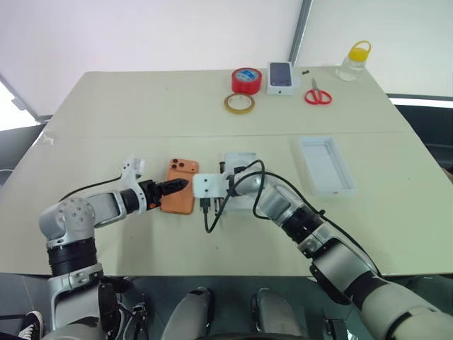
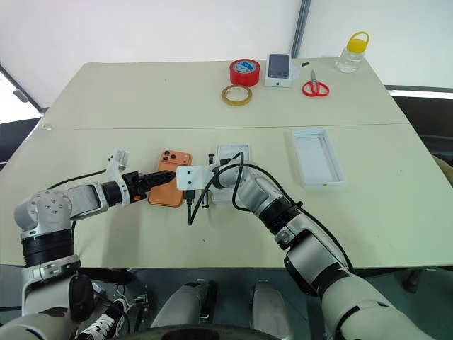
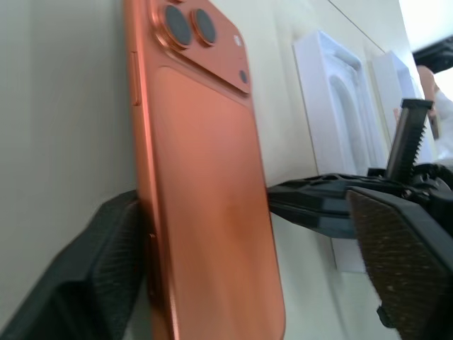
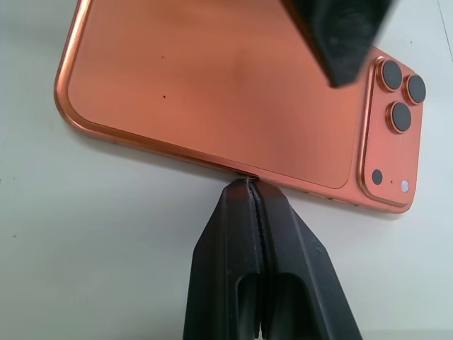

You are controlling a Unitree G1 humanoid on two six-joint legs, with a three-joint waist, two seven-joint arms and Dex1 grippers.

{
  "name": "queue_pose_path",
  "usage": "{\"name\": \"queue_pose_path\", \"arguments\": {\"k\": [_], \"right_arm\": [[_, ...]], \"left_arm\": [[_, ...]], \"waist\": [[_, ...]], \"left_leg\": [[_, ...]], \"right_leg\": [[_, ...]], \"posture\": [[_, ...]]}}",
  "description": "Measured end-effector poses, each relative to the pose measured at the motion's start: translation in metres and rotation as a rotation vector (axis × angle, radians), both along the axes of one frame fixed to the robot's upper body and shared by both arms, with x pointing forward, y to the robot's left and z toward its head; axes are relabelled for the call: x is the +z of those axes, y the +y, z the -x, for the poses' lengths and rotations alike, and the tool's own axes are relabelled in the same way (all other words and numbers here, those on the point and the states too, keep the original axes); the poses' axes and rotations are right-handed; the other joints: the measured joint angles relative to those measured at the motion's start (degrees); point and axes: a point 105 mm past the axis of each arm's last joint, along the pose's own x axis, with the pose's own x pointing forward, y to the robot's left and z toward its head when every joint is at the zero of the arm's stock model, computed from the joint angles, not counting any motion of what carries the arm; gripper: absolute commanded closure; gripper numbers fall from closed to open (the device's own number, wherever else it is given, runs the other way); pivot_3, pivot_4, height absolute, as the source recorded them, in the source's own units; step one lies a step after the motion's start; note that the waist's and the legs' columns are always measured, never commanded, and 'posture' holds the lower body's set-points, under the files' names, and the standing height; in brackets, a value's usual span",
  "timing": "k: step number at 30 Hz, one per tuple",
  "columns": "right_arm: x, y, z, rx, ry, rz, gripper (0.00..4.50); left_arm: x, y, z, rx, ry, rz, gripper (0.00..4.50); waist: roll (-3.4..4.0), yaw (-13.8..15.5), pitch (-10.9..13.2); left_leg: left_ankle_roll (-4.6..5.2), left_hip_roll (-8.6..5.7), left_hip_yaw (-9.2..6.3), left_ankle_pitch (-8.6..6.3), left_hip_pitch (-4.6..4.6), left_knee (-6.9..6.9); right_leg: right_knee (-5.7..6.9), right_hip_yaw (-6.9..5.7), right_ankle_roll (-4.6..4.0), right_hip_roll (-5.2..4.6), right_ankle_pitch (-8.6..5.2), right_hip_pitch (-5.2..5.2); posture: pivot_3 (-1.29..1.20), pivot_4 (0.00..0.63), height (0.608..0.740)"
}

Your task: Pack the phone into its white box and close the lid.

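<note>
Head camera, left eye: I see the slim orange phone (image 1: 178, 195) lying camera-side up on the pale worktop (image 1: 141, 113), with my left end effector (image 1: 172, 188) straddling it, one black finger over its back. The right end effector (image 2: 190, 201) sits just beside the phone's other long edge. The shallow white cardboard box (image 1: 239, 160) lies just beyond my right wrist; the all-white lid tray (image 1: 326, 166) rests well apart to the right. At the far edge sit a red tape roll (image 1: 246, 80), a tan tape ring (image 1: 239, 103), red-handled scissors (image 1: 318, 93), a small printed phone carton (image 1: 280, 77) and a yellow-capped jar (image 1: 353, 61). Left wrist view: the fingers (image 3: 99, 276) stand almost fully open on either side of the phone, one pad against its edge; I cannot tell whether they grip it. Right wrist view: the fingertips (image 4: 248, 212) are pressed fully together, holding nothing, tips touching the phone's long edge.
</note>
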Motion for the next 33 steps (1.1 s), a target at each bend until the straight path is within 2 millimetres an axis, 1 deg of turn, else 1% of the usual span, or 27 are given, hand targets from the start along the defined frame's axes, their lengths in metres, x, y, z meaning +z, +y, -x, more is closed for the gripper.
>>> {"name": "queue_pose_path", "arguments": {"k": [3,5,8,15,18,19,23,27,29,31,33], "right_arm": [[0.0,0.0,0.0,0.0,0.0,0.0,4.5],[0.0,-0.001,0.0,-0.001,0.0,0.0,4.5],[0.0,0.0,0.0,-0.001,0.001,-0.002,4.5],[-0.001,-0.001,0.001,-0.001,0.004,-0.006,4.5],[-0.001,-0.001,0.001,-0.001,0.004,-0.007,4.5],[-0.001,-0.002,0.001,-0.002,0.004,-0.007,4.5],[-0.001,-0.001,0.002,-0.001,0.005,-0.013,4.5],[0.0,-0.003,0.001,-0.013,0.02,-0.041,4.5],[0.005,-0.003,0.0,-0.031,0.054,-0.094,4.5],[0.019,-0.005,-0.002,-0.061,0.105,-0.194,4.5],[0.036,-0.005,-0.004,-0.086,0.154,-0.305,4.5]], "left_arm": [[-0.007,0.001,0.003,0.0,0.034,0.003,3.35],[-0.005,-0.002,0.003,-0.016,0.024,0.028,3.35],[-0.01,-0.005,0.005,-0.021,0.051,0.044,3.35],[-0.011,-0.005,0.005,-0.017,0.057,0.063,3.35],[-0.009,-0.007,0.006,-0.024,0.052,0.099,4.14],[-0.004,-0.01,0.007,-0.038,0.033,0.134,4.14],[-0.005,-0.007,0.007,-0.028,0.042,0.137,4.14],[-0.008,-0.003,0.008,-0.002,0.068,0.184,4.14],[-0.009,0.0,0.008,0.02,0.08,0.222,4.14],[-0.01,0.004,0.008,0.047,0.094,0.289,4.14],[-0.009,0.009,0.008,0.072,0.081,0.313,4.14]], "waist": [[-0.01,-0.01,0.01],[-0.05,0.04,-0.01],[-0.06,-0.11,0.0],[-0.06,-0.11,0.0],[-0.06,-0.11,0.0],[-0.09,-0.11,-0.02],[-0.09,-0.31,-0.02],[-0.11,-0.43,-0.01],[-0.13,-0.54,0.01],[-0.18,-0.82,0.06],[-0.2,-1.23,0.08]], "left_leg": [[0.0,0.0,0.0,0.0,0.0,-0.04],[0.0,0.01,0.0,0.0,0.0,-0.03],[0.0,0.02,-0.01,0.0,0.0,-0.05],[0.0,0.02,0.0,0.0,-0.01,-0.06],[0.0,0.02,0.0,-0.01,0.0,-0.06],[0.0,0.03,-0.01,-0.01,0.0,-0.06],[0.0,0.05,-0.01,-0.01,0.0,-0.09],[0.0,0.05,-0.01,-0.01,0.0,-0.1],[0.0,0.05,-0.01,-0.01,-0.01,-0.1],[0.02,0.06,-0.03,-0.02,-0.03,-0.1],[0.03,0.07,-0.06,-0.02,-0.06,-0.11]], "right_leg": [[-0.01,0.0,0.0,0.0,0.0,-0.02],[-0.02,0.0,0.0,0.0,0.0,0.0],[-0.01,0.0,0.0,0.02,0.0,-0.03],[-0.01,0.0,0.0,0.02,0.0,-0.03],[-0.01,0.0,0.0,0.02,0.0,-0.03],[-0.01,0.0,0.0,0.02,0.0,-0.02],[0.0,0.01,-0.01,0.04,0.0,-0.05],[0.0,0.01,-0.01,0.04,0.0,-0.06],[0.0,0.01,-0.01,0.04,0.0,-0.07],[0.01,0.0,-0.01,0.05,0.0,-0.09],[0.02,-0.02,-0.01,0.05,0.0,-0.09]], "posture": [[0.0,0.15,0.74],[0.0,0.15,0.74],[0.0,0.15,0.74],[0.0,0.15,0.74],[0.0,0.15,0.74],[0.0,0.15,0.74],[0.0,0.15,0.74],[0.0,0.15,0.74],[0.0,0.15,0.74],[0.0,0.15,0.74],[0.0,0.15,0.74]]}}
